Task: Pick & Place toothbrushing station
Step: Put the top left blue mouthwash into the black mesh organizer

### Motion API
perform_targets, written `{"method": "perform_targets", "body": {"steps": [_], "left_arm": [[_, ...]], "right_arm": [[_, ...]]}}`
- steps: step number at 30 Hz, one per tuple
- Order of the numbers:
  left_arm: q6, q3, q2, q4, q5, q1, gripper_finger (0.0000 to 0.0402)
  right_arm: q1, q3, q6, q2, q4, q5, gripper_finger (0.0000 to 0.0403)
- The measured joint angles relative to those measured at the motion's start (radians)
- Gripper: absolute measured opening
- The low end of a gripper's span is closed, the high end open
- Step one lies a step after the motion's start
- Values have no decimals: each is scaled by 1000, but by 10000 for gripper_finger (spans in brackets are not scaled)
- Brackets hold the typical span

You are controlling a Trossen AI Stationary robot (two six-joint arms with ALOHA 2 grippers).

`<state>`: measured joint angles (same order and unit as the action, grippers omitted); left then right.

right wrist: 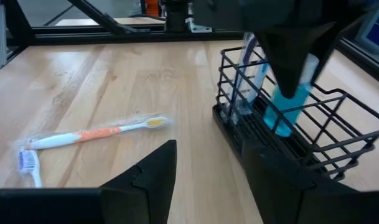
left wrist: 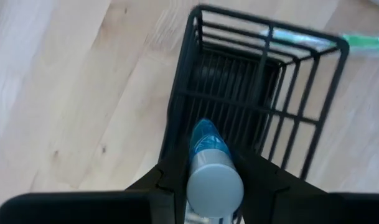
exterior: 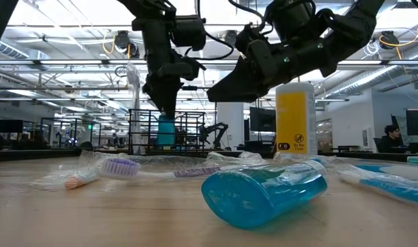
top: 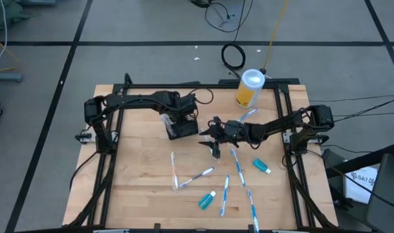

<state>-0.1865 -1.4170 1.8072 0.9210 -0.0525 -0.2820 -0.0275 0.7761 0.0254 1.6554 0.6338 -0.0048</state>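
The left claw [left wrist: 201,186] grips a teal mouthwash bottle [left wrist: 208,146] by its cap end, lowering it into the wire caddy [top: 181,127] on the worktop [top: 132,181]. It looks smooth and firm, so pinching its stiff capped end suits. To the right, the right claw [right wrist: 208,168] hangs open, empty.

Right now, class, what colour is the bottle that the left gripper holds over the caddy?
Teal-blue bottle with a grey cap, best seen in the left wrist view.
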Motion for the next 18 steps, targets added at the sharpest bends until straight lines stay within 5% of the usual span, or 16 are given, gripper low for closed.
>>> {"method": "perform_targets", "body": {"steps": [18], "left_arm": [[-18,29,2,14,-5,1,102]], "right_arm": [[3,0,-10,0,1,0,178]]}}
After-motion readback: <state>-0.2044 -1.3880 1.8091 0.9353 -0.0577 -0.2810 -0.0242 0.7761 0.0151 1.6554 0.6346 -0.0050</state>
